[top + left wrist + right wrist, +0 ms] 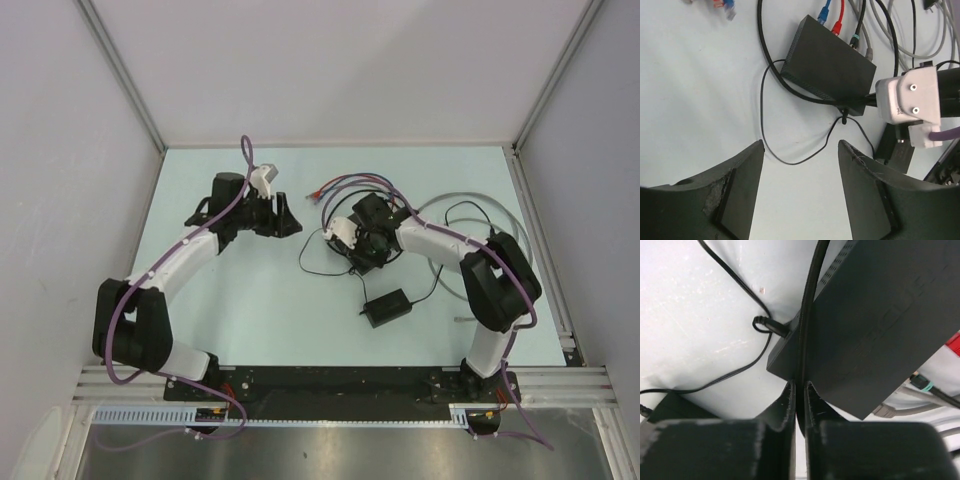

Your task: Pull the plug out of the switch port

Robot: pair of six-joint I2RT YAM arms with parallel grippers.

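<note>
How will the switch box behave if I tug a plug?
The switch box likely slides rather than tips: flat, low, on a smooth table. Thin, so probably light. Its plugged cables loop slackly, so they hardly anchor it.

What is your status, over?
Left gripper open, off the switch. Right gripper shut on black cable crossing switch. Small plug seated in its side.

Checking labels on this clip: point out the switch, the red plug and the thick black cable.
switch [832,62], left wrist view, middle of its flat top.
red plug [838,22], left wrist view, its body at the port.
thick black cable [810,305], right wrist view, stretch beside the switch.
</note>
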